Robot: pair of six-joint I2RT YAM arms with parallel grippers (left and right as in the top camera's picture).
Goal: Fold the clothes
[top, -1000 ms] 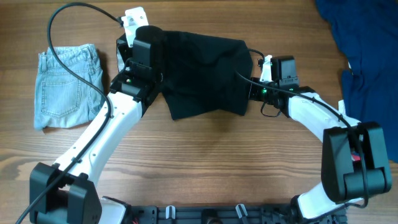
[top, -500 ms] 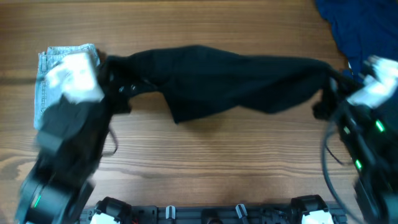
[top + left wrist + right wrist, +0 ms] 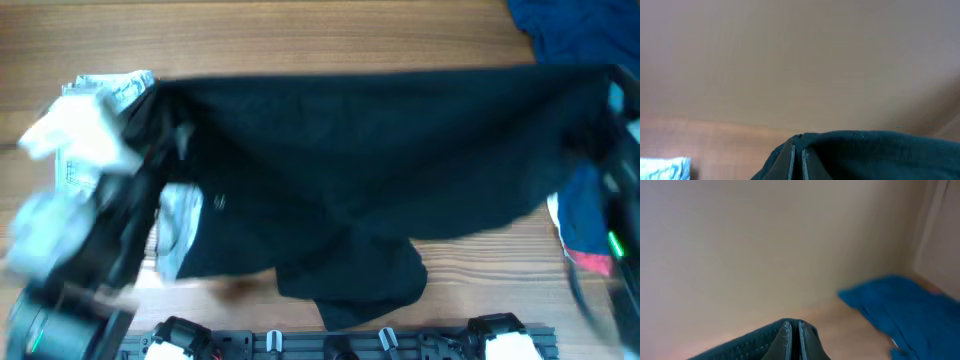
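Note:
A black garment (image 3: 350, 170) hangs stretched wide above the table between my two grippers. My left gripper (image 3: 160, 95) is shut on its left top corner; the left wrist view shows the jaws (image 3: 796, 160) pinched on the black fabric (image 3: 865, 155). My right gripper (image 3: 612, 80) is shut on the right top corner; the right wrist view shows its jaws (image 3: 794, 340) closed on the black hem (image 3: 740, 345). Both arms are blurred in the overhead view. The garment's lower part droops toward the front edge.
Folded light denim shorts (image 3: 100, 90) lie at the left, partly hidden behind the left arm and the garment. A blue garment (image 3: 560, 30) lies at the back right and also shows in the right wrist view (image 3: 900, 305). The wooden table (image 3: 300, 40) shows behind.
Both grippers have pulled apart and lifted, taking the black garment from a bunched heap on the table to a wide sheet stretched in the air.

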